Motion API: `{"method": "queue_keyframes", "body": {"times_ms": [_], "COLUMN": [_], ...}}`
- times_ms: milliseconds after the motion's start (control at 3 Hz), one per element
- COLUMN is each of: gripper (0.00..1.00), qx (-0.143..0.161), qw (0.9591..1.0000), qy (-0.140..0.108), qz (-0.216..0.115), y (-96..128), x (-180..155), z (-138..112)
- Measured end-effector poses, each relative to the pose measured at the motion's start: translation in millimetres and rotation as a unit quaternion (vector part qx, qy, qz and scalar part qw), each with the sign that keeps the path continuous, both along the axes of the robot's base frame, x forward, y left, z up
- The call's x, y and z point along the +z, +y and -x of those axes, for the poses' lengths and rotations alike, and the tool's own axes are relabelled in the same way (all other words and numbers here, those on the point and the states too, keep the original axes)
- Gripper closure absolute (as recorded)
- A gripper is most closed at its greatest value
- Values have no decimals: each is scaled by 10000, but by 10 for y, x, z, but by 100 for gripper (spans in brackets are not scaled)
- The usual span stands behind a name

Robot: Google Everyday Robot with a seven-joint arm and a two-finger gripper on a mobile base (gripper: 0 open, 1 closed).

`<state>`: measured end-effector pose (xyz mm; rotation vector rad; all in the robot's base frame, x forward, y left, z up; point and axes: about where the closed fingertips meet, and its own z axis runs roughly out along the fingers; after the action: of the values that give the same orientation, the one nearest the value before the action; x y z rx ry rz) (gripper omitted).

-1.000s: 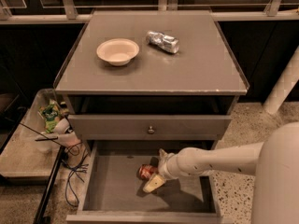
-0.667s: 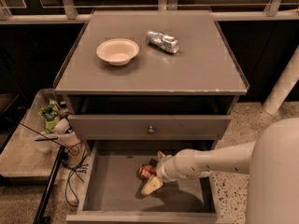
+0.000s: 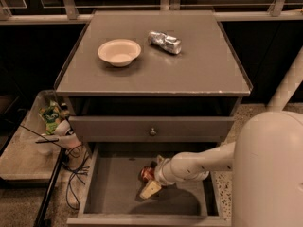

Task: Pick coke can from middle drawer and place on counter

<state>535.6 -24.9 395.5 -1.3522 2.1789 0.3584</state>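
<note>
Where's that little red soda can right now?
In the camera view the coke can sits in the open middle drawer, near the floor's centre, right at the robot's hand, below the knobbed drawer front.

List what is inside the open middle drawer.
The coke can sits on the floor of the middle drawer, with the gripper down in the drawer close beside it. The arm covers the can's right side and the floor beneath it.

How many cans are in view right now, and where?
2. The coke can lies in the open middle drawer, at the gripper. The silver can lies on the counter, near the bowl. The arm may hide more.
</note>
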Motion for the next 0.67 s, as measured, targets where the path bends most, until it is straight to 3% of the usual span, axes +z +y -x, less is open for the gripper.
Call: {"method": "queue_keyframes", "body": {"times_ms": [667], "gripper": [0], "qx": [-393], "qw": [9991], "qy": [58], "qz": [123], "y": [-234], "x": [-173], "z": [-241]}}
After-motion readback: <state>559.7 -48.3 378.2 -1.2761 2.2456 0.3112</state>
